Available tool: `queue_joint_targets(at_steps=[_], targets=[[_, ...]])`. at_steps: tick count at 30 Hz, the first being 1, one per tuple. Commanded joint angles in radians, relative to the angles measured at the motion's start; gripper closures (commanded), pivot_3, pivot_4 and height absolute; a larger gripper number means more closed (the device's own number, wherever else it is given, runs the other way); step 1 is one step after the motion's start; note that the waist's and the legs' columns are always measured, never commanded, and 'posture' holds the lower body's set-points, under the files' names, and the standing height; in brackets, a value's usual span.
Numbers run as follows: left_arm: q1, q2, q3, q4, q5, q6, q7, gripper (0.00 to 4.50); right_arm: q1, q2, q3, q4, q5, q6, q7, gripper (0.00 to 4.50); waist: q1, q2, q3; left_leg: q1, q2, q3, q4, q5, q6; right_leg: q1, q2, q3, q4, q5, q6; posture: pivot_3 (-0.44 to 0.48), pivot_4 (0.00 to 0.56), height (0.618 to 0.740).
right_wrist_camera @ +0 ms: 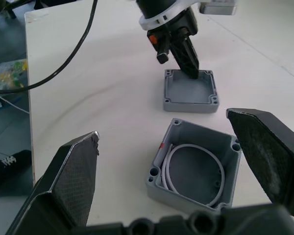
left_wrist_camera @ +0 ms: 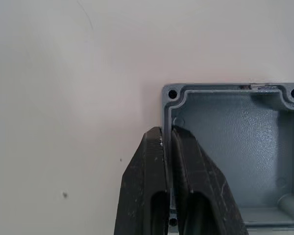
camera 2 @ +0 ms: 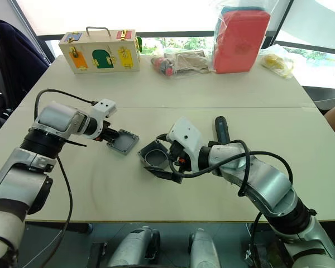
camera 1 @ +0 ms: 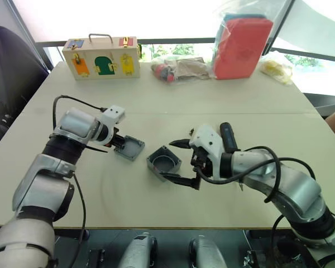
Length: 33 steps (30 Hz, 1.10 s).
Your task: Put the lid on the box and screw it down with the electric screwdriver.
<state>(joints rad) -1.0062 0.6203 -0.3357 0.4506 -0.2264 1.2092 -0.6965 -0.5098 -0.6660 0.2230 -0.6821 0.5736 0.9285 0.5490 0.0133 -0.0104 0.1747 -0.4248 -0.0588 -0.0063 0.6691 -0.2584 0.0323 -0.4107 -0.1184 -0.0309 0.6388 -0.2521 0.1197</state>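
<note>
The shallow square grey plastic lid [right_wrist_camera: 191, 91] lies on the counter at the deep square grey box's [right_wrist_camera: 193, 170] ten o'clock, rim pinched by the left gripper [left_wrist_camera: 169, 161]; the right gripper [camera 1: 181, 162] gapes around the box. Fitting and screwing remain.

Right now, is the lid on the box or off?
Off. The lid lies hollow side up on the table, apart from the open box, its rim pinched by the left gripper.

Table [camera 1: 223, 106] bare round box [camera 1: 163, 162]; lid [camera 1: 129, 147] just beside.
</note>
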Motion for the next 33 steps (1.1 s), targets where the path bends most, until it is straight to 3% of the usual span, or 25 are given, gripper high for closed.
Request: queue_joint_targets(at_steps=[1, 3, 7, 9, 14, 18, 30, 33], targets=[[0.034, -0.012, 0.041, 0.007, 0.031, -0.054, 0.036, 4.46, 0.006, 0.034, -0.089, 0.010, 0.036, 0.022, -0.026, 0.00, 0.001, 0.000, -0.001, 0.000, 0.000, 0.000, 0.000, 0.000, 0.000, 0.000, 0.000, 0.000, 0.000, 0.000, 0.000, 0.000, 0.150, 0.740], [0.044, -0.018, 0.081, -0.010, 0.032, -0.128, 0.050, 4.46, 0.011, 0.078, -0.138, 0.038, 0.064, 0.030, -0.045, 0.00, 0.000, 0.000, -0.001, 0.001, 0.000, 0.000, 0.000, 0.000, 0.000, 0.001, 0.000, 0.000, 0.001, 0.000, 0.000, 0.000, 0.150, 0.740], [-0.005, -0.062, 0.322, 0.011, -0.032, -0.488, 0.113, 4.46, -0.103, 0.336, -0.334, 0.244, 0.177, 0.067, -0.240, 0.00, -0.002, -0.002, 0.000, -0.001, 0.000, 0.000, -0.001, 0.001, -0.002, -0.003, 0.000, 0.000, 0.003, 0.000, -0.001, 0.000, 0.150, 0.740], [-0.020, -0.095, 0.372, -0.001, -0.046, -0.593, 0.127, 4.46, -0.172, 0.416, -0.401, 0.356, 0.175, 0.089, -0.339, 0.00, 0.001, -0.003, 0.000, -0.005, 0.000, 0.000, -0.001, 0.006, -0.011, -0.009, -0.001, 0.001, 0.005, 0.001, -0.002, 0.000, 0.150, 0.740], [-0.006, -0.215, 0.379, -0.118, -0.043, -0.688, 0.175, 4.46, -0.287, 0.459, -0.472, 0.543, 0.210, 0.119, -0.361, 0.00, -0.001, -0.003, 0.000, -0.008, -0.003, 0.000, -0.003, 0.006, -0.011, -0.012, -0.002, 0.001, 0.008, 0.001, -0.002, 0.000, 0.150, 0.740], [0.010, -0.280, 0.393, -0.164, -0.056, -0.727, 0.185, 4.46, -0.332, 0.483, -0.499, 0.594, 0.238, 0.128, -0.370, 0.00, -0.012, -0.003, 0.000, -0.008, -0.003, 0.002, -0.003, 0.006, -0.011, -0.013, -0.002, 0.002, 0.008, 0.001, -0.002, 0.000, 0.150, 0.740], [0.051, -0.331, 0.384, -0.255, -0.104, -0.684, 0.140, 4.46, -0.320, 0.477, -0.484, 0.564, 0.241, 0.137, -0.371, 0.00, -0.025, -0.002, 0.000, -0.008, -0.001, 0.003, -0.004, 0.007, -0.012, -0.015, 0.000, 0.002, 0.009, 0.001, -0.002, 0.000, 0.150, 0.740], [0.048, -0.335, 0.393, -0.256, -0.118, -0.677, 0.142, 4.50, -0.318, 0.477, -0.485, 0.562, 0.238, 0.134, -0.373, 0.53, -0.025, -0.002, 0.000, -0.008, -0.001, 0.003, -0.004, 0.007, -0.011, -0.015, 0.000, 0.002, 0.009, 0.001, -0.002, 0.000, 0.150, 0.740]])
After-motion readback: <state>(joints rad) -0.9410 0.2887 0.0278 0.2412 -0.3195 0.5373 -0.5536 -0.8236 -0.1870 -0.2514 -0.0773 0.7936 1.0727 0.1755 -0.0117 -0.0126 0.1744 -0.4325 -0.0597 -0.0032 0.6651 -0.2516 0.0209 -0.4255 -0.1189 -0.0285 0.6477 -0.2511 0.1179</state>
